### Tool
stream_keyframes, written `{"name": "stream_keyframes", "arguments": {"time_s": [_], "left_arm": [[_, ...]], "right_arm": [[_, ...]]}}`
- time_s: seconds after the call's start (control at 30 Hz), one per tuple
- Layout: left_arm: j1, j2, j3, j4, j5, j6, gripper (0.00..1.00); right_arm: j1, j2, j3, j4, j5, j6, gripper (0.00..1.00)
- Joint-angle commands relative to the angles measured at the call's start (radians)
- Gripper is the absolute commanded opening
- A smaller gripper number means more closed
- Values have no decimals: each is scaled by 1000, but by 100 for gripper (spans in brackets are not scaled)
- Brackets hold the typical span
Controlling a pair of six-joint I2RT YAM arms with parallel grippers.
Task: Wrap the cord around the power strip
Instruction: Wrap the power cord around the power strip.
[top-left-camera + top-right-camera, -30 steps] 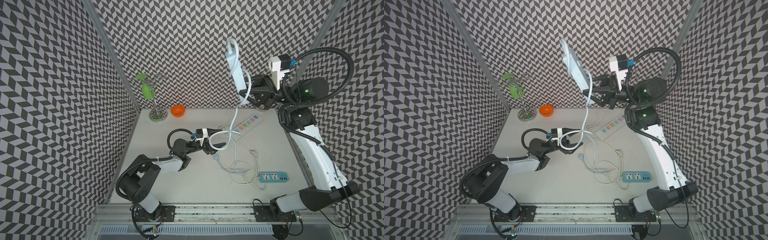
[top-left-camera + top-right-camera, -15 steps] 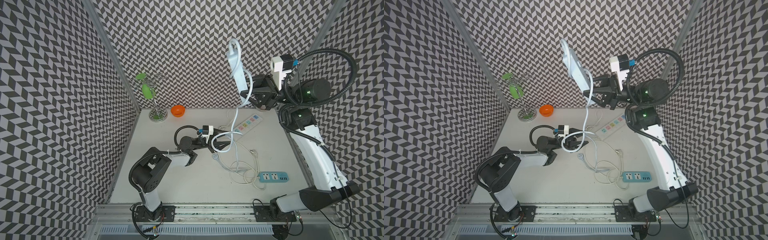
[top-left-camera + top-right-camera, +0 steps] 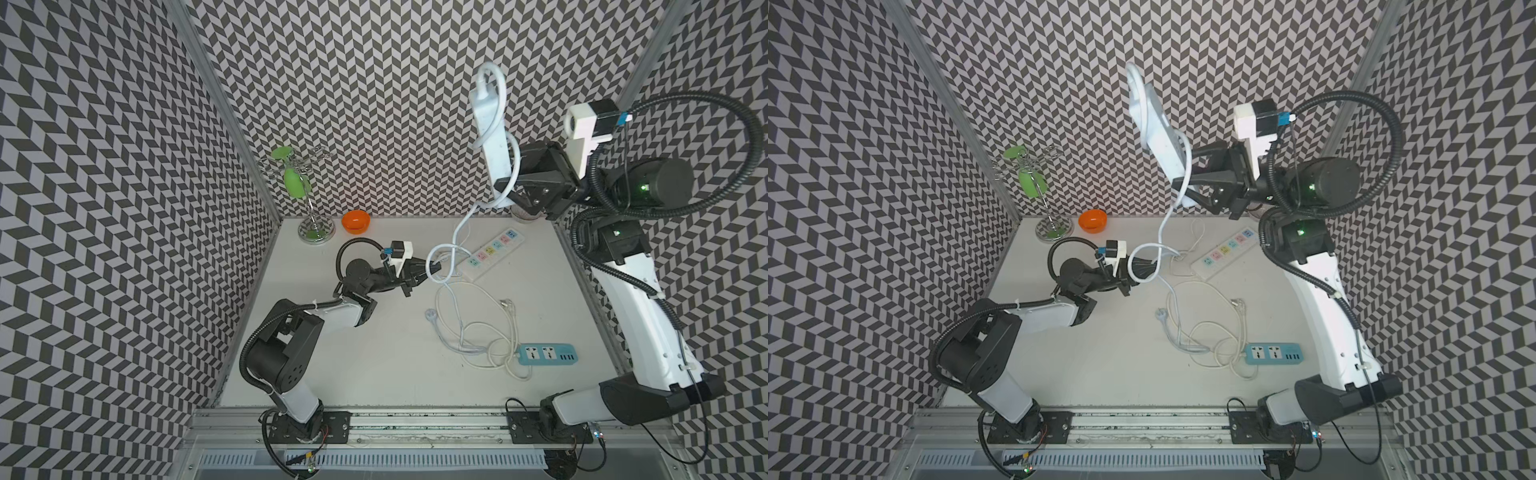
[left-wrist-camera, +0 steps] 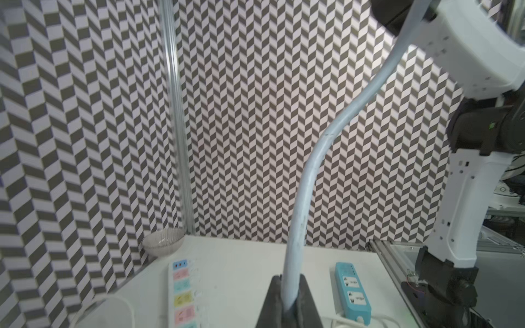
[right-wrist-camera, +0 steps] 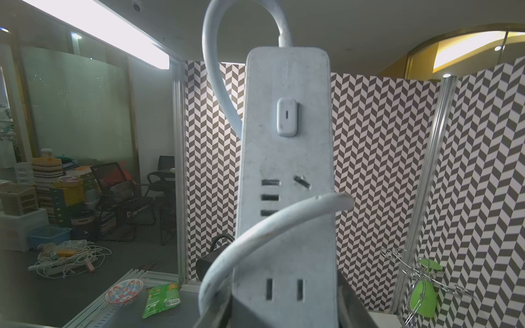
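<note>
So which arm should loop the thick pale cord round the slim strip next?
Left, probably: the left gripper is shut on the thick pale blue-grey cord; the right gripper holds the slim pale blue-grey power strip aloft.

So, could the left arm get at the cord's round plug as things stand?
Probably yes: the plug lies uncovered on the table, close to the left tool. But that tool is shut on the cord, so it must release first.
</note>
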Motion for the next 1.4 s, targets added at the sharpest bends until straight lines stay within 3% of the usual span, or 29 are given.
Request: {"name": "stream_keyframes", "arguments": {"time_s": [0.0, 0.17, 0.3, 0.47, 0.63, 0.77, 0.97, 1.13, 1.27, 1.37], "left_arm": [[80, -60, -71, -242, 7, 58, 0], [326, -127, -112, -333, 21, -37, 0], [397, -170, 90, -792, -110, 184, 0], [441, -169, 347, -1107, -276, 318, 0], [458, -167, 528, -1307, -437, 447, 0], [466, -173, 689, -1396, -544, 500, 0], [463, -168, 974, -1488, -594, 503, 0], [450, -116, 1182, -1555, -701, 524, 0], [410, -109, 1207, -1483, -816, 525, 0], [346, -76, 1276, -1461, -828, 572, 0]], "right_arm": [[3, -21, 75, 50, 25, 17, 0], [3, -36, 89, 46, 13, 11, 0], [3, -73, 60, -18, -53, -77, 0], [5, -170, -77, -224, -178, -370, 0], [4, -235, -233, -188, -289, -413, 0], [8, -262, -379, -65, -325, -347, 0], [27, -248, -538, 6, -339, -336, 0], [67, -184, -561, 19, -349, -340, 0], [109, -109, -544, 23, -354, -331, 0], [135, -42, -522, 41, -350, -304, 0]]}}
